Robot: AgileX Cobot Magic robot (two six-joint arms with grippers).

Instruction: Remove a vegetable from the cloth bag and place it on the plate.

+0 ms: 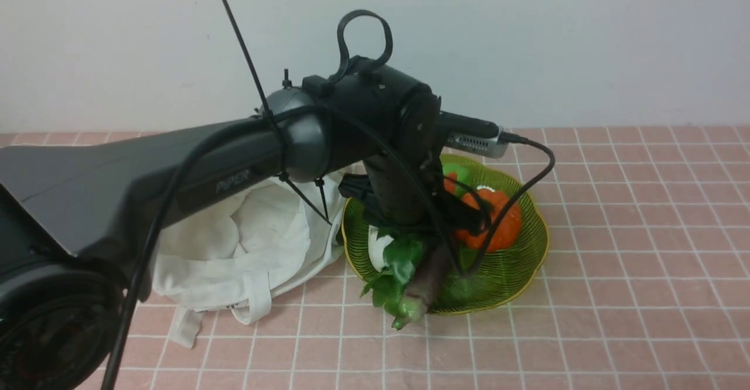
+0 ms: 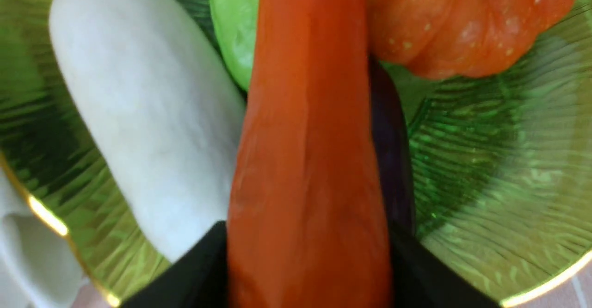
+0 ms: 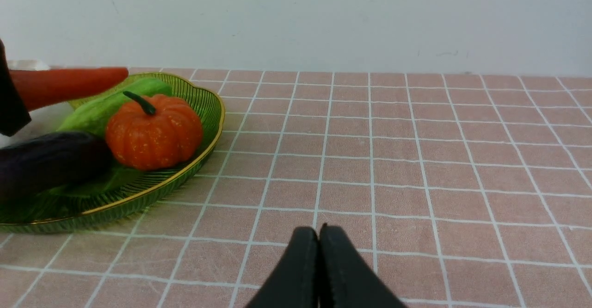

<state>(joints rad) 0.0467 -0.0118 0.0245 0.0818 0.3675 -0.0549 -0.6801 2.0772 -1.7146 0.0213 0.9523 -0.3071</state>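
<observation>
The orange carrot [image 2: 310, 160] lies lengthwise between the two black fingers of my left gripper [image 2: 307, 227], which is opening around its thick part. It hangs level just above the green ribbed plate [image 1: 527, 273], its tip over the plate's middle [image 3: 69, 83]. The off-white cloth bag [image 1: 246, 243] lies crumpled left of the plate, partly behind my left arm. In the front view the wrist hides the left gripper's fingers. My right gripper [image 3: 318, 234] is shut and empty, low over the tiled cloth to the right of the plate [image 3: 203, 113].
On the plate lie an orange pumpkin [image 1: 495, 220], a white radish [image 2: 138, 127], a dark purple eggplant [image 3: 46, 162] and a pale green vegetable [image 3: 106, 109]. The eggplant's stem end [image 1: 410, 314] pokes over the plate's near rim. Pink tiled cloth covers the table.
</observation>
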